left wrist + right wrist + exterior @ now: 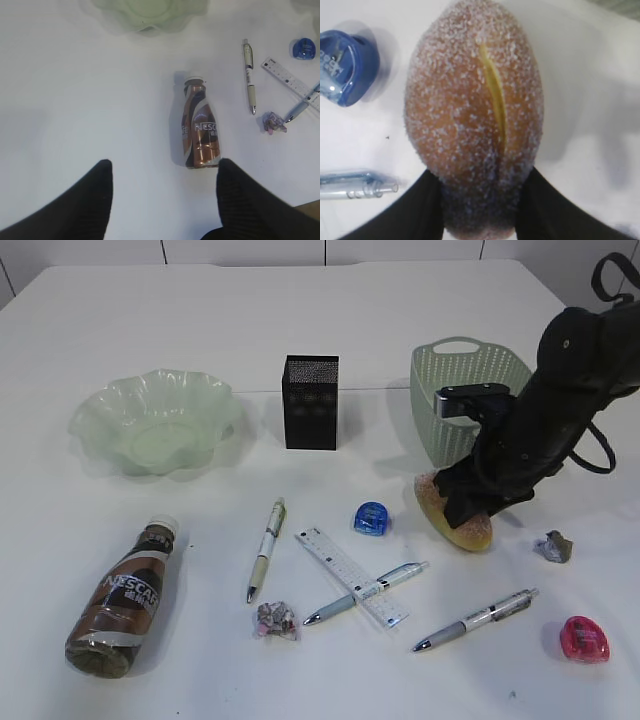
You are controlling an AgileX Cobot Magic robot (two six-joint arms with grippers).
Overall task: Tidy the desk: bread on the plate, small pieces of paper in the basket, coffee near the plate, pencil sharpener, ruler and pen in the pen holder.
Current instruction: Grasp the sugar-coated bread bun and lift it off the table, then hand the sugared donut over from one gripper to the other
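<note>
Golden-brown bread (pixel 475 115) lies on the white bench (pixel 150 310), at 6 o'clock from the basket (pixel 465 390); right gripper (pixel 480 200) clamps its near end. Left gripper (pixel 162 192) hovers open above the bench.

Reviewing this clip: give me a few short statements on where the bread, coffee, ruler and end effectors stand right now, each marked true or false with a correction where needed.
1. The right end effector has its fingers on either side of the bread. True.
2. The bread lies on the plate. False: it is on the desk in front of the basket; nothing lies on the plate.
3. The coffee lies on its side. True.
4. The left end effector grips the coffee. False: its fingers stand apart above the desk, short of the bottle.
5. The ruler stands in the pen holder. False: it lies flat on the desk, crossing a pen.
</note>
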